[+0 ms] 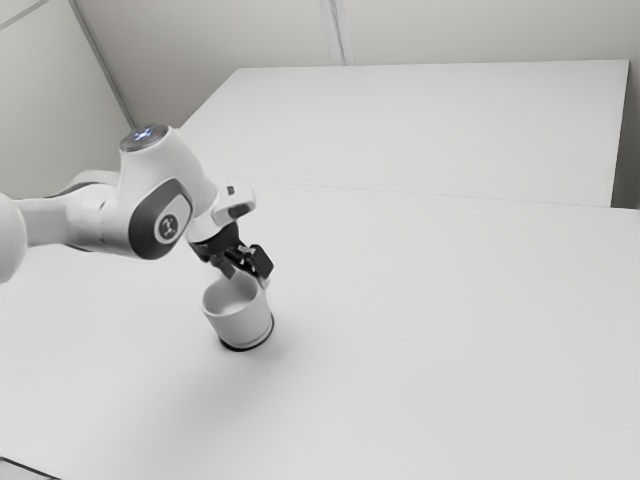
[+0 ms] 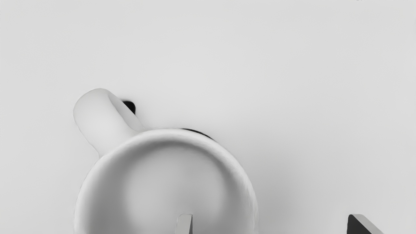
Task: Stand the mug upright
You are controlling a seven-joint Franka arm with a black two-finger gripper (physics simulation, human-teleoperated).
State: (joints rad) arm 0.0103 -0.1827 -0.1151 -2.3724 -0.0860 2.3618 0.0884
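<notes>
The jaws of the gripper [image 1: 247, 270] stood wide apart, with nothing clamped between them. In the wrist view, one finger [image 2: 184, 226] showed over the mouth of the mug [image 1: 240, 318], and the other [image 2: 359, 226] showed past the outside of the mug, over bare table, so that one side of the rim [image 2: 245, 182] lay between the two. I could not tell whether the nearer finger reached down inside the mug or hung above it, nor whether it touched the wall.

The mug was upright on the table [image 1: 450, 330], its mouth facing up and its base down, just below the gripper. Its handle [image 2: 104, 120] stuck out from the side, clear of both fingers. A dark ring [image 1: 247, 347] ran round the foot of the mug, and a soft shadow lay on the table beside it.

The arm [image 1: 100, 215] came in from the exterior view's left and bent down to the mug. Farther back, beyond a thin seam, lay another pale flat surface [image 1: 420, 120], with light walls [image 1: 220, 35] behind it.
</notes>
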